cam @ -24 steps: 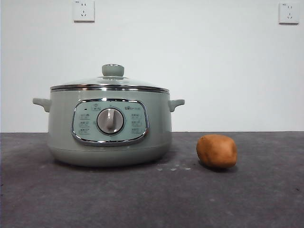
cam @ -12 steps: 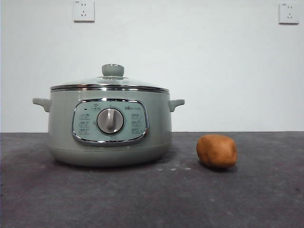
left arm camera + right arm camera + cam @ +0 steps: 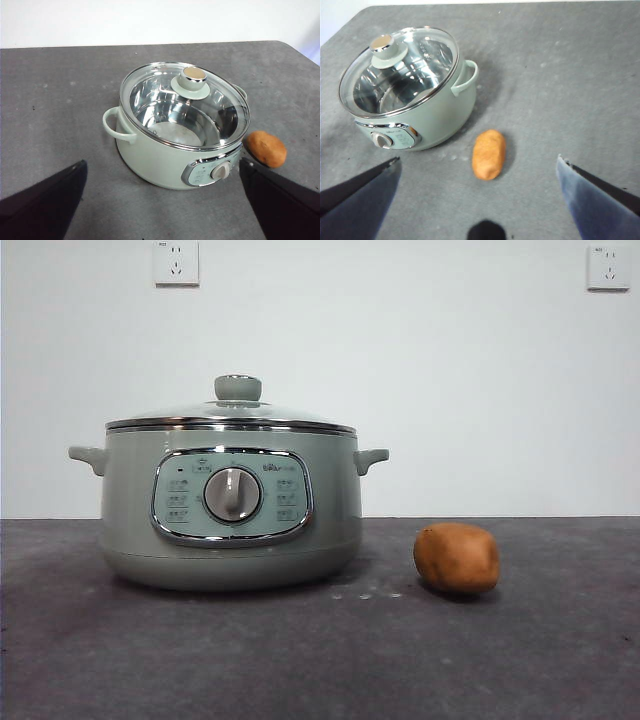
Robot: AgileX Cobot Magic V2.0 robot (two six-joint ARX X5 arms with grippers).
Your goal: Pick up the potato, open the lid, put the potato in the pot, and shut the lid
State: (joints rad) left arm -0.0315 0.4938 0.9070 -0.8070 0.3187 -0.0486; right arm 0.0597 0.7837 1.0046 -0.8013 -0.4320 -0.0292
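Observation:
The potato (image 3: 457,558) lies on the grey table to the right of the pot (image 3: 230,510); it also shows in the left wrist view (image 3: 266,148) and the right wrist view (image 3: 489,154). The lid (image 3: 232,416) sits closed on the pot, its knob (image 3: 238,388) on top; the lid shows in the left wrist view (image 3: 185,107) and the right wrist view (image 3: 400,62). My left gripper (image 3: 162,200) is open and empty, high above the table, short of the pot (image 3: 165,155). My right gripper (image 3: 477,192) is open and empty, high above the table, short of the potato, the pot (image 3: 427,117) off to its side.
The grey table (image 3: 320,660) stretches around both things. A white wall with two sockets (image 3: 176,262) (image 3: 608,267) stands behind. No arm shows in the front view.

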